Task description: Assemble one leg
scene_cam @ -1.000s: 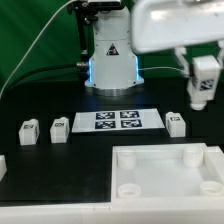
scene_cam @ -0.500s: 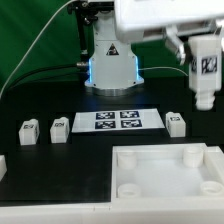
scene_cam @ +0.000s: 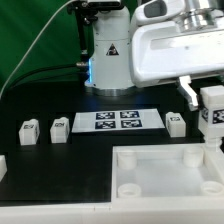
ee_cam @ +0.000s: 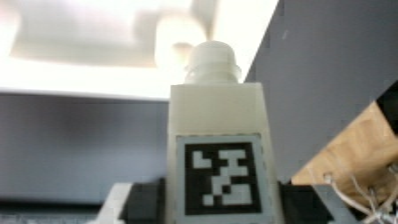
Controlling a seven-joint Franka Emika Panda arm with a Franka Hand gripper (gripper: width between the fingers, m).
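Note:
My gripper is shut on one leg, a small white block with a black-and-white tag. It holds the leg in the air at the exterior view's right, above the far right corner of the large white panel. In the wrist view the leg fills the middle between the gripper's two fingers, tag facing the camera and its round peg pointing away. Three more legs lie on the table: two at the left and one at the right.
The marker board lies flat between the loose legs, in front of the arm's base. The panel has raised round corner holes. A wooden edge shows in the wrist view.
My gripper has come down and toward the exterior view's right with the leg still held. It now hangs just over the panel's far right corner.

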